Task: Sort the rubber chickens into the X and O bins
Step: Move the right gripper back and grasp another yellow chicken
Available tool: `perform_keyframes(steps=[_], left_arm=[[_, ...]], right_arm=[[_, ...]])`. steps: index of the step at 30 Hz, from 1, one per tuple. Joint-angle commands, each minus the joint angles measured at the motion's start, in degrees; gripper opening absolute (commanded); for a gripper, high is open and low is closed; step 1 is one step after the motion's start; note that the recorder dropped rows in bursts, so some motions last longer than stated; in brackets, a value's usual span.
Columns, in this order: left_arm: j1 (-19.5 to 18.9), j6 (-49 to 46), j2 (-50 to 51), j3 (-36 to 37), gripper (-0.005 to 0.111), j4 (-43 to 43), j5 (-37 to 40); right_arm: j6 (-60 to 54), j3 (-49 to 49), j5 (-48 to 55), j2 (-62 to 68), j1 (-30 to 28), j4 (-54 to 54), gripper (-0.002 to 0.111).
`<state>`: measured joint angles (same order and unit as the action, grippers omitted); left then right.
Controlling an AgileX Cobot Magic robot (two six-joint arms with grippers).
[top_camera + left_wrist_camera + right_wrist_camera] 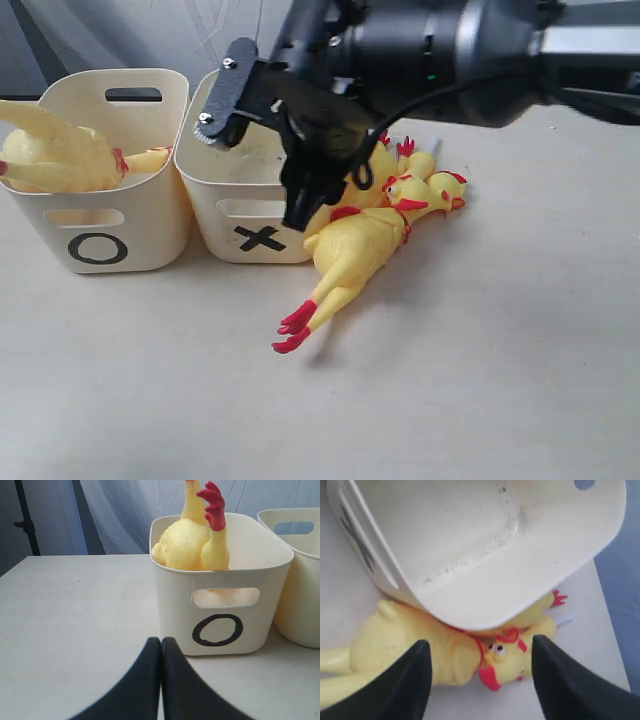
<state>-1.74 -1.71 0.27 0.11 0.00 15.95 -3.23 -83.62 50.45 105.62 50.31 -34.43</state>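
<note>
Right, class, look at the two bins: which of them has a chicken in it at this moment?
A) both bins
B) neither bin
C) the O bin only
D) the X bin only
C: a chicken sits in the O bin, while the right wrist view shows the X bin bare inside.

O bin (100, 215): one chicken (55, 155) inside | X bin (228, 205): chicken pile (355, 248) beside, right tool (320, 195) above

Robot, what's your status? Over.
Left tool shut, facing O bin. Right tool open over chicken pile beside X bin. One chicken in O bin. X bin wall close.
</note>
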Motion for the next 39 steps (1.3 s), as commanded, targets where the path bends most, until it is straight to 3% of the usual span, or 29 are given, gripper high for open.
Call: perform_keyframes(steps=[1, 7, 13, 18, 22, 32, 35, 39], left_arm=[[0.26, 0.16, -0.27, -0.11, 0.0, -0.37, -0.54], [0.26, 0.16, -0.27, -0.11, 0.0, -0.37, -0.54], [0.26, 0.16, -0.27, -0.11, 0.0, -0.37, -0.54], [0.26, 0.16, -0.27, -0.11, 0.0, -0.37, -0.54], [0.26, 0.16, -0.27, -0.11, 0.0, -0.37, -0.54], [0.26, 0.16, -0.27, -0.11, 0.0, -0.37, -0.54], [0.26, 0.16, -0.27, -0.11, 0.0, -0.37, -0.54], [0.26, 0.16, -0.27, -0.11, 0.0, -0.37, -0.54]], right_arm=[[-0.38, 9.33, -5.79, -8.8, -4.7, 2.93, 0.057], [1.99, 22.91, -26.14, -18.51, -14.38, 10.0, 0.057], [15.18, 33.82, -41.74, -19.53, -23.62, 19.95, 0.057], [15.36, 38.35, -46.18, -17.76, -25.59, 30.98, 0.057], [17.39, 40.25, -51.82, -16.55, -25.63, 48.06, 0.068], [22.8, 40.41, -47.29, -15.01, -25.51, 74.29, 0.072], [22.92, 40.41, -43.69, -15.01, -25.51, 86.84, 0.072], [22.78, 40.41, -44.9, -13.75, -23.28, 89.13, 0.072]])
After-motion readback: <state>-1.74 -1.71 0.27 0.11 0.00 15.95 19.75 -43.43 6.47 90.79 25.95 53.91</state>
